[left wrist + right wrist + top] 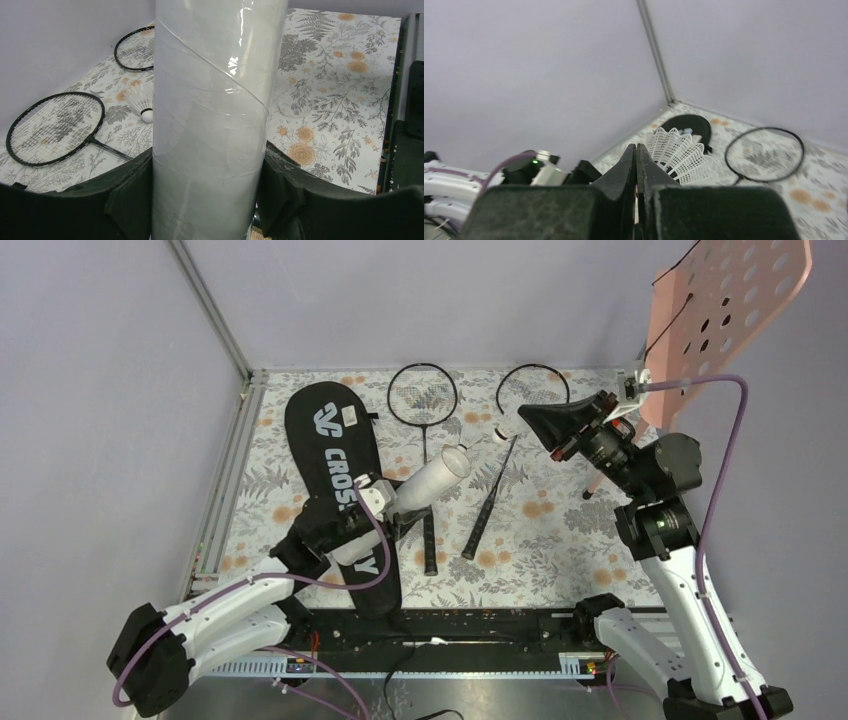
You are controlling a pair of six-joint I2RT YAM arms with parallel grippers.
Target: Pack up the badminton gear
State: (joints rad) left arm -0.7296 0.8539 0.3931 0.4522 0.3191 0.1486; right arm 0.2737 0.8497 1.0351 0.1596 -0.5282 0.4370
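Observation:
My left gripper (385, 502) is shut on the long white tube (432, 478), which points up and to the right over the black CROSSWAY bag (335, 470). The tube (215, 100) fills the left wrist view between both fingers (125, 195). My right gripper (525, 416) is raised, jaws pressed together (636, 147). It pinches a white shuttlecock (503, 430) by its net skirt (679, 152). The shuttlecock sticks out cork first (141, 100). Two black rackets lie on the cloth, their heads at the back (422, 395) (533, 385).
A pink perforated board (730, 310) stands at the back right, close behind my right arm. A metal rail (225, 490) runs along the left edge of the floral cloth. Grey walls close off the back and sides. A small clear round thing (295, 107) lies on the cloth.

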